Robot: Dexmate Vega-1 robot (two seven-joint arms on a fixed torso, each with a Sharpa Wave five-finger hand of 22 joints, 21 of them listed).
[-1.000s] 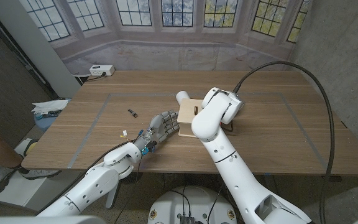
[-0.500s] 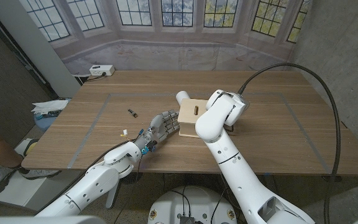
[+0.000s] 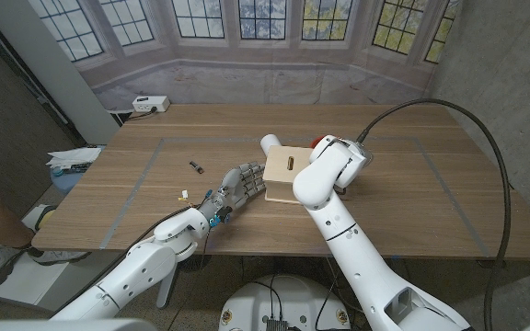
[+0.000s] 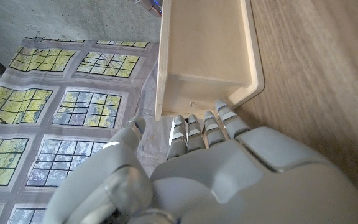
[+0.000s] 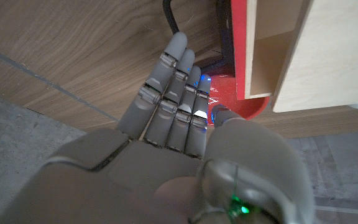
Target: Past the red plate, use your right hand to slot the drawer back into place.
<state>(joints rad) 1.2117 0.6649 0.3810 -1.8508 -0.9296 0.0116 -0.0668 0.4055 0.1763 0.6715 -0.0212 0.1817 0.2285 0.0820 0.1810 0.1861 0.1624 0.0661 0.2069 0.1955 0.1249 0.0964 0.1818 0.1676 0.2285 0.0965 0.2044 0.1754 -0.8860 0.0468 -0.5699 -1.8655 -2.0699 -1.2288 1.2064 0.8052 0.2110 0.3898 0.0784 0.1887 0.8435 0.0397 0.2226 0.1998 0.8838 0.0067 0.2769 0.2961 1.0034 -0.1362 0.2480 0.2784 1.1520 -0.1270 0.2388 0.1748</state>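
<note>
A: So where's the drawer [image 3: 283, 176]?
B: Mid-table, beside the red plate [image 5: 244, 93]. Left hand [image 3: 237, 188] has its fingertips [image 4: 194, 127] against one end of it
A: And the right hand [image 5: 179, 106]?
B: Fingers straight and held close together, nothing in it. It's over bare table by the plate's rim, near the black handle on the drawer's front

Papers [image 3: 72, 158], power strip [image 3: 151, 104], window backdrop [image 3: 247, 28]
</note>
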